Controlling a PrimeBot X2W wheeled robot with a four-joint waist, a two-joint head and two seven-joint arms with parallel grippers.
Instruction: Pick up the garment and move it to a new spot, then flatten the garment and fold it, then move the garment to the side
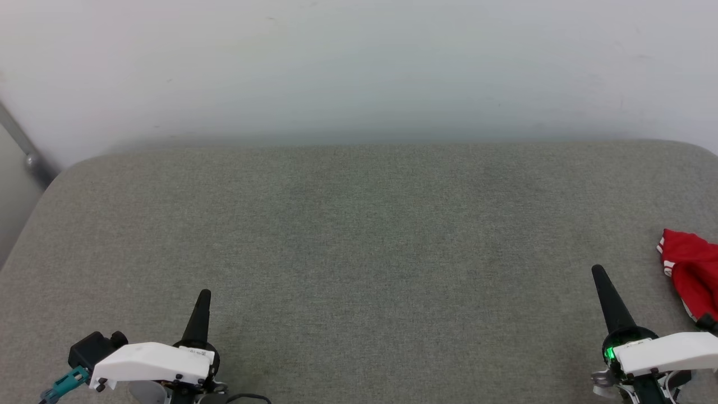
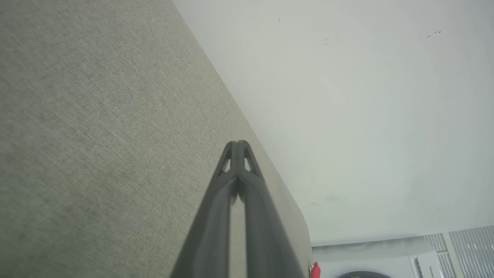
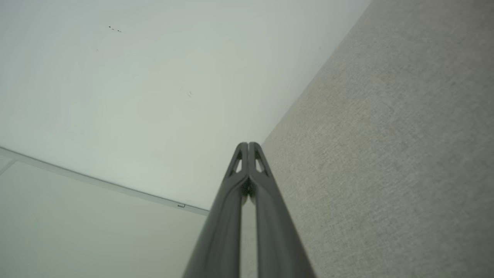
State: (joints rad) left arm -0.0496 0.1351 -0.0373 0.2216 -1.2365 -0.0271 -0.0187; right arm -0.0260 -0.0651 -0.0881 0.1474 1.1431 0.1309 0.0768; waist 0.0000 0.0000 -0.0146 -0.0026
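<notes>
The garment (image 1: 693, 269), red with a bit of red-and-white stripe trim, lies bunched at the right edge of the head view on the grey fabric surface (image 1: 359, 235); most of it is cut off by the frame. A sliver of the red garment (image 2: 315, 270) also peeks in at the bottom of the left wrist view. My right gripper (image 1: 598, 272) is shut and empty, a short way left of the garment, not touching it. At the lower left, my left gripper (image 1: 205, 294) is shut and empty too. In both wrist views the fingertips (image 2: 238, 143) (image 3: 248, 144) are pressed together.
A pale wall (image 1: 359, 67) rises behind the surface's far edge. A grey metal bar (image 1: 22, 146) slants at the far left corner. In the left wrist view a white appliance (image 2: 424, 262) stands beyond the surface's corner.
</notes>
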